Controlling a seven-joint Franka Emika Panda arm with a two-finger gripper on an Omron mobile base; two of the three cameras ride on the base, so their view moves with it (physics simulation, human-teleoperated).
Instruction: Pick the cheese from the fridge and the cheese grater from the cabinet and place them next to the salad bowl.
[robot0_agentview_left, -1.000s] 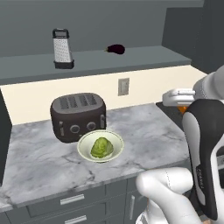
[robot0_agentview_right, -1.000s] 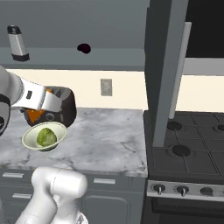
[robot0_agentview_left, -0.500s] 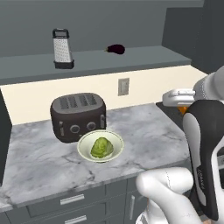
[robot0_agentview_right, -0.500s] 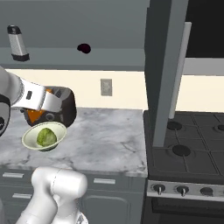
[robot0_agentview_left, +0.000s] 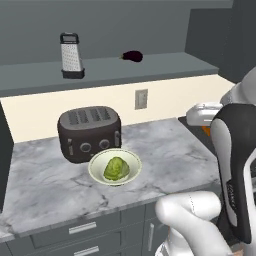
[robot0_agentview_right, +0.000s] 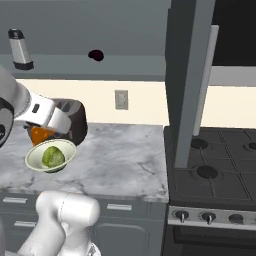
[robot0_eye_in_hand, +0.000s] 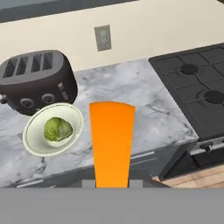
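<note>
Above the counter (robot0_eye_in_hand: 144, 109), the hand (robot0_eye_in_hand: 112, 181) grips the cheese (robot0_eye_in_hand: 111, 140).

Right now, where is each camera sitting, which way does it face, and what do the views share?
Left base view: behind-left of the arm, looking forward and down at toaster, salad bowl, cheese grater; white arm at lower right.
Right base view: behind-right, facing counter and stove; arm at lower left.
Hand view: on the hand, looking down along the gripper holding the cheese.
All three share bowl and toaster.
</note>
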